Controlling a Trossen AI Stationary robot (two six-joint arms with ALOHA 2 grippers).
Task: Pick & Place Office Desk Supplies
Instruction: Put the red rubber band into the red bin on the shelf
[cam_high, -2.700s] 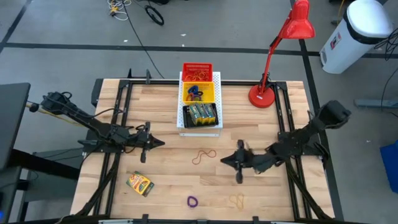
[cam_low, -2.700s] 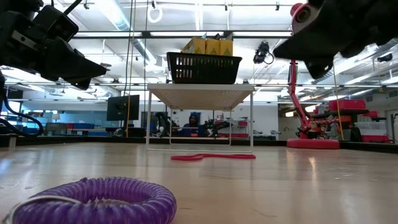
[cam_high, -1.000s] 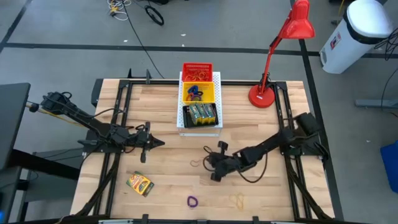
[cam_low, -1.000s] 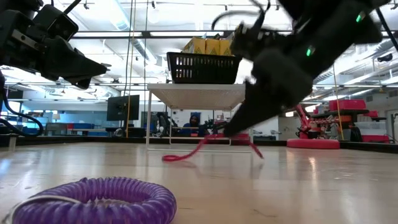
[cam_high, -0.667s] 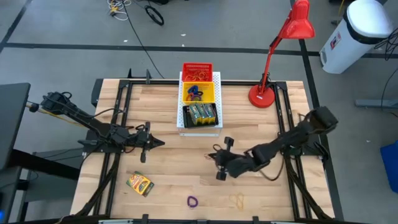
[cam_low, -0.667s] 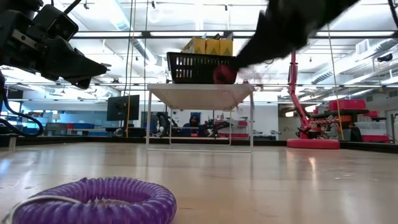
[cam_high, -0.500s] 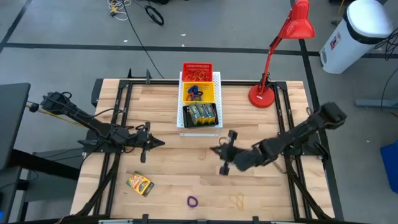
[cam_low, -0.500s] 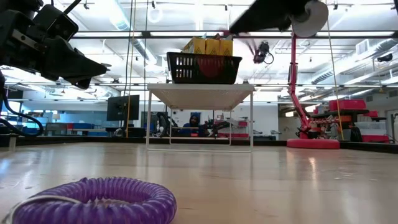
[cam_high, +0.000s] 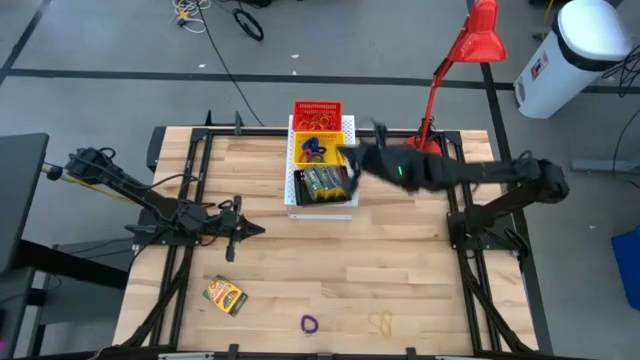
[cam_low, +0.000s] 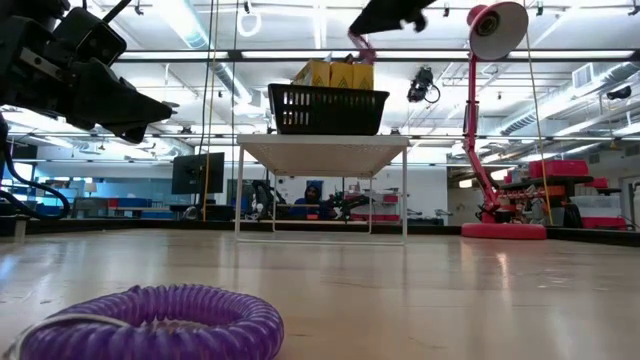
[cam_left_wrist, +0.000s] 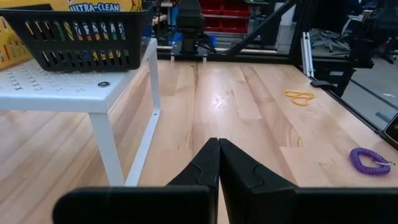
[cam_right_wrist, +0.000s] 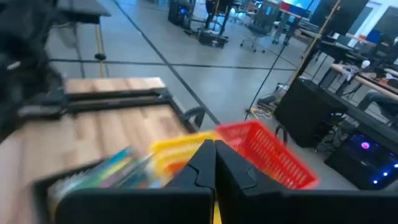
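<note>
A red desk lamp (cam_high: 445, 95) stands beside the white perforated board (cam_high: 345, 126) holding three baskets.

Two matte-black jointed arms end in tapered two-finger hands, left hand (cam_high: 252, 230) and right hand (cam_high: 346, 152); a small green light glows on the right arm.

Count on the surface (cam_high: 420, 290)
3 baskets (cam_high: 322, 185), 1 loose crayon box (cam_high: 226, 295), 1 purple coil loop (cam_high: 309, 324), 1 yellow rubber band (cam_high: 381, 322), 1 red lamp (cam_high: 440, 90).
</note>
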